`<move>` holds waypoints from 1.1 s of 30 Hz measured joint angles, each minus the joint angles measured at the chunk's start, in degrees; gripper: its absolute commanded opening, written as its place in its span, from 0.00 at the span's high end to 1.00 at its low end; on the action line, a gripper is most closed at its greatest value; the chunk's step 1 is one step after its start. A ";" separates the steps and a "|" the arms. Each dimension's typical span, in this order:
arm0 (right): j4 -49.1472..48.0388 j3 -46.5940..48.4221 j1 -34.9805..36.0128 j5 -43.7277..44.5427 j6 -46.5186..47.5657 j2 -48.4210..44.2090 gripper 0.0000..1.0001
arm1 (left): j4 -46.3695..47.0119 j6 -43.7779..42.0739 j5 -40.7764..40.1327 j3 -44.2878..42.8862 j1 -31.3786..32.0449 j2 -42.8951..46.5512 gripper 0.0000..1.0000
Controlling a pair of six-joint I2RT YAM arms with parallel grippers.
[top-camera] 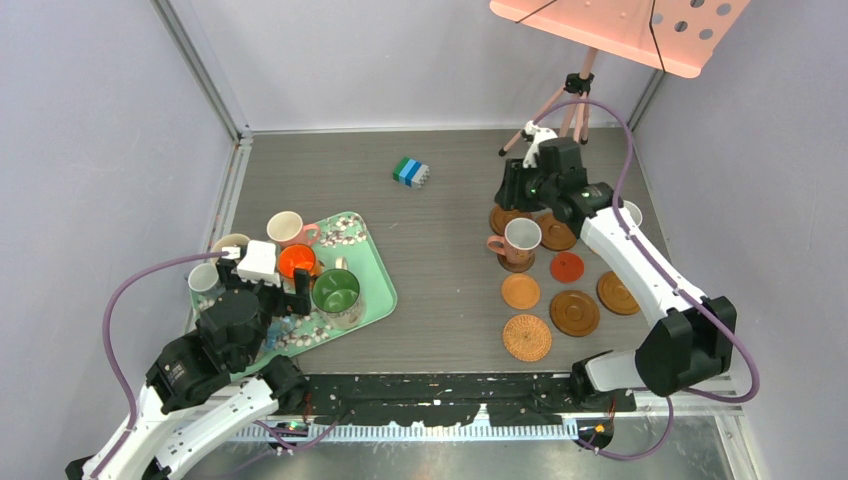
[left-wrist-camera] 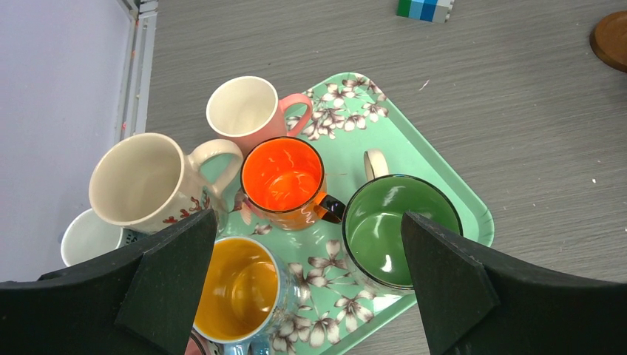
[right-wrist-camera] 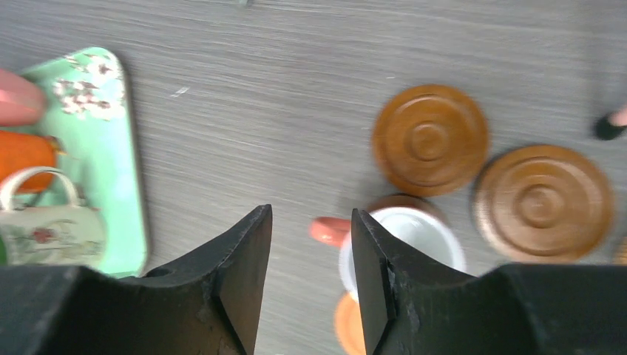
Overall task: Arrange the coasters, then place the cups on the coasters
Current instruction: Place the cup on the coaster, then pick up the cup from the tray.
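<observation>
On the right, several coasters lie on the table: red-orange (top-camera: 566,267), orange (top-camera: 520,291), dark brown (top-camera: 574,312), tan (top-camera: 617,292) and wicker (top-camera: 527,337). A pink-handled cup (top-camera: 521,240) stands on a dark coaster. My right gripper (top-camera: 515,200) hovers just behind it, open and empty; in the right wrist view its fingers (right-wrist-camera: 310,214) frame bare table, with the cup (right-wrist-camera: 403,244) under the right one. On the left, my open left gripper (left-wrist-camera: 307,218) hangs over the tray (left-wrist-camera: 410,151) of cups: green-inside (left-wrist-camera: 392,229), orange-inside (left-wrist-camera: 282,177), yellow-inside (left-wrist-camera: 236,288), pink (left-wrist-camera: 244,107) and cream (left-wrist-camera: 140,181).
A blue-green toy block (top-camera: 411,172) lies at mid-back. A pink music stand (top-camera: 620,25) on a tripod stands at the back right. Two brown coasters (right-wrist-camera: 429,139) (right-wrist-camera: 543,204) lie beyond the placed cup. A white cup (top-camera: 630,213) shows behind the right arm. Walls enclose three sides.
</observation>
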State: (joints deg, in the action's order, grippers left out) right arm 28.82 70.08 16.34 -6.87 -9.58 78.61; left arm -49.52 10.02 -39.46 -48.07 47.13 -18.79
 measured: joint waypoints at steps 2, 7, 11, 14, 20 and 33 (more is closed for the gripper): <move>-0.85 0.04 3.48 1.53 -5.16 0.07 0.50 | 0.00 0.00 -0.11 0.02 0.00 0.02 0.01; -0.96 2.67 12.09 3.63 -16.52 3.93 0.49 | 0.00 0.00 -0.66 0.02 0.00 0.35 0.01; -0.42 7.69 21.46 9.01 -19.71 11.08 0.48 | 0.00 0.00 -1.09 0.02 0.00 0.96 0.01; 0.13 11.32 27.96 10.95 -20.17 16.24 0.47 | 0.00 0.02 -1.42 0.02 0.00 1.31 0.01; 2.29 19.96 37.29 13.16 -20.11 25.05 0.46 | 0.02 0.02 -1.92 0.11 0.00 2.25 0.01; 6.75 33.53 46.07 14.51 -18.12 36.96 0.43 | 0.02 0.02 -2.58 0.35 0.00 3.80 0.01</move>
State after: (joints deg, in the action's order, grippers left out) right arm 35.57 103.61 62.41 7.64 -27.70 115.57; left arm -49.50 10.04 -42.04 -47.72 47.13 -14.98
